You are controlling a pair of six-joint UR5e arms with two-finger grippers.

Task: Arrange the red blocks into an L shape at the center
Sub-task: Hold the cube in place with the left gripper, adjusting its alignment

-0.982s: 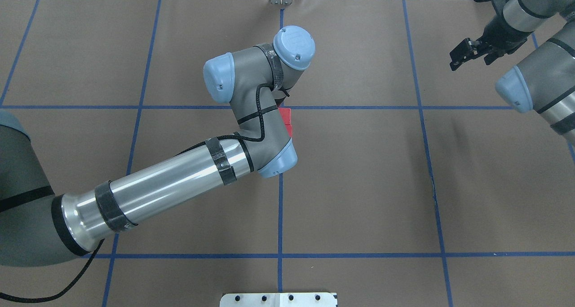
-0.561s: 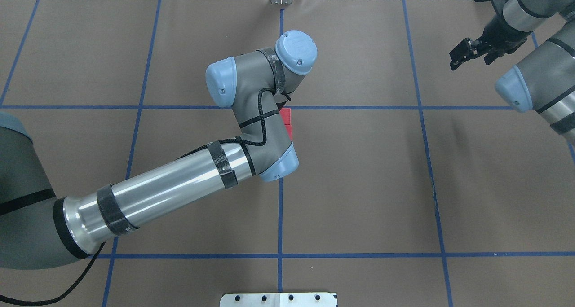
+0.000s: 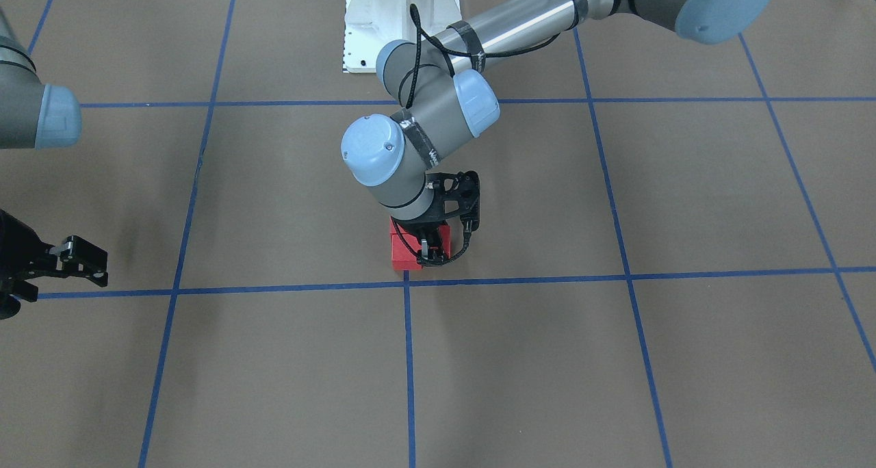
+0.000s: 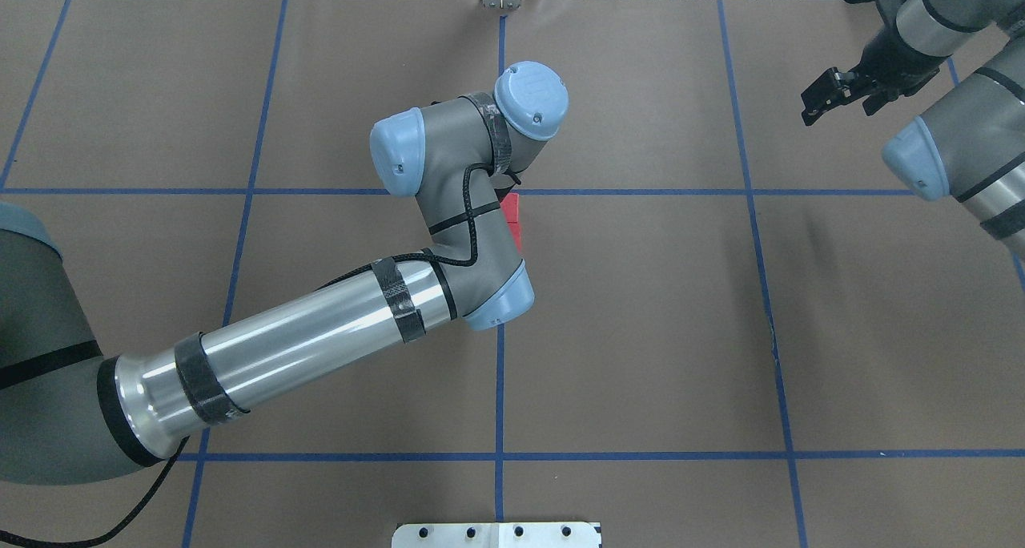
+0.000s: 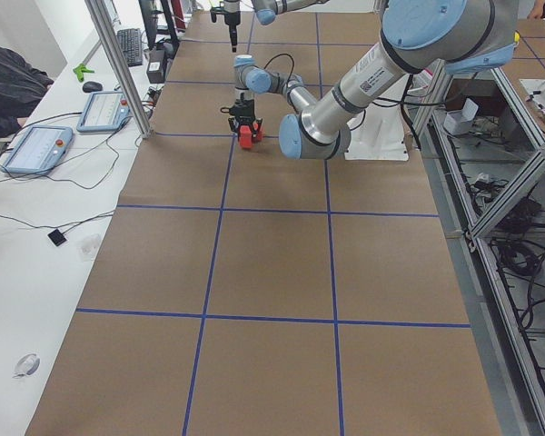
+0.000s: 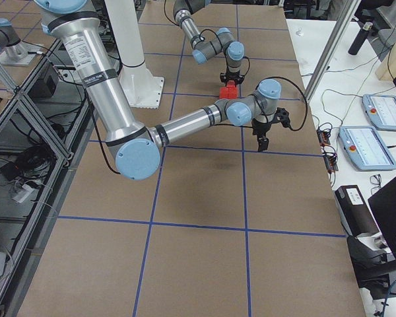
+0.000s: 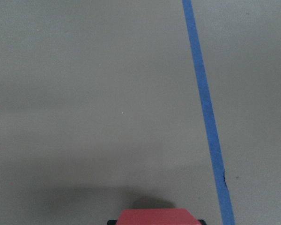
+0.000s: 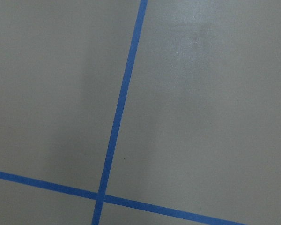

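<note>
My left pincer (image 3: 432,252) is down at the red blocks (image 3: 402,254), which sit bunched on the worktop (image 3: 274,358) just on my side of the tape crossing (image 3: 406,281), almost touching it. In the wrist view one red face fills the gap between my fingertips, so I judge this pincer clenched on a block. How many of the three lie beside it I cannot tell, because my own wrist hides them. My right pincer (image 3: 81,257) hangs spread and empty, well away from the crossing. The cubes look light, rigid and matte, not fragile. I would hold one by two opposite flat side faces, squarely and low, with little force. Small and packed this close, a neighbour would likely slide at the slightest nudge.
</note>
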